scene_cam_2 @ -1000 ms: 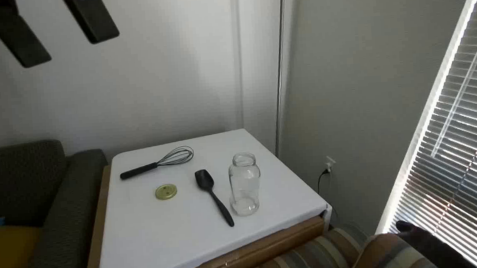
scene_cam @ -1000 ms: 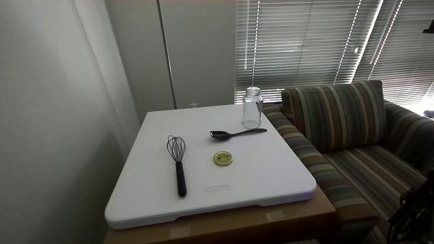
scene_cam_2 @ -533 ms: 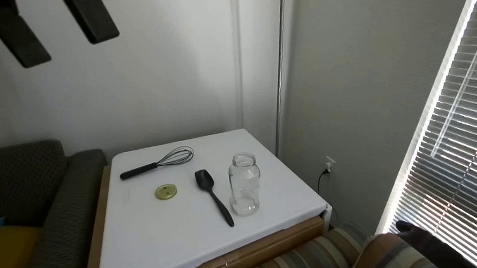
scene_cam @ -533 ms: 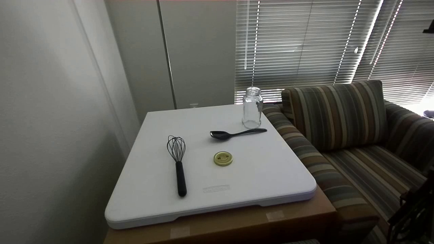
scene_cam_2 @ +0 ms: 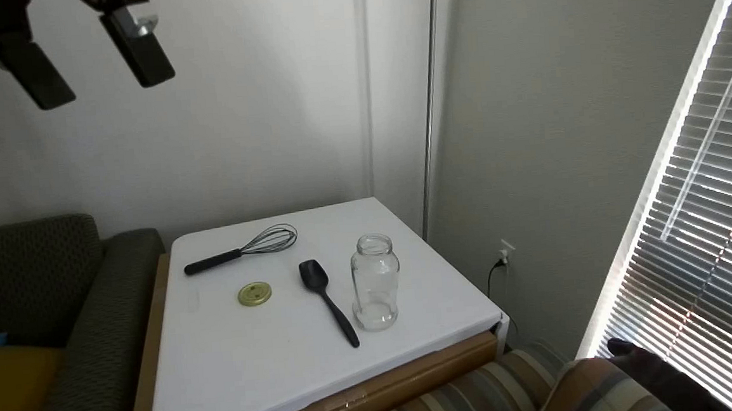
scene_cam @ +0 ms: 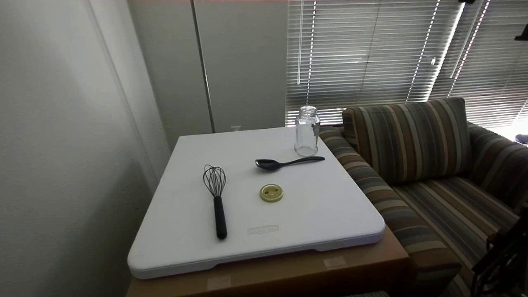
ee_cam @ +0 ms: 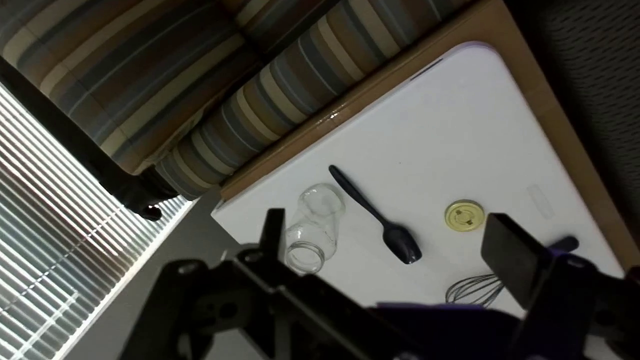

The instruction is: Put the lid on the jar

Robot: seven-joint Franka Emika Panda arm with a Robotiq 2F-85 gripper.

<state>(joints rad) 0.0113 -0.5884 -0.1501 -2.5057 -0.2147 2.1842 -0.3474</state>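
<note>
Four things share the white tabletop point(scene_cam: 321, 216) in an exterior view: a gold jar lid point(scene_cam: 271, 193) lying flat, a black spoon point(scene_cam: 275, 165) beyond it, a black-handled whisk point(scene_cam: 218, 204) off to one side, and a clear glass jar point(scene_cam: 307, 134) standing upright toward a far corner. From where I stand the lid looks thin, so I'd want the fingertips right down at the tabletop before they close on its rim.

In an exterior view the gripper point(scene_cam_2: 107, 91) hangs high above all that, spread wide and holding nothing. Reaching for the lid seems to be the step in hand. The gripper looks slanted from here; I'd level it on the way down so both tips land together. The spoon lies between lid and jar, so a good lift should come before any crossing.

In the wrist view the lid shows between the fingers point(ee_cam: 510, 262), but much nearer the one that overlaps the whisk. Shifting that way should centre it, though that finger could knock the whisk; I'd aim it into the gap between whisk and lid. Which face of the lid is up, I can't tell; worth checking before it goes over the jar's open mouth.
</note>
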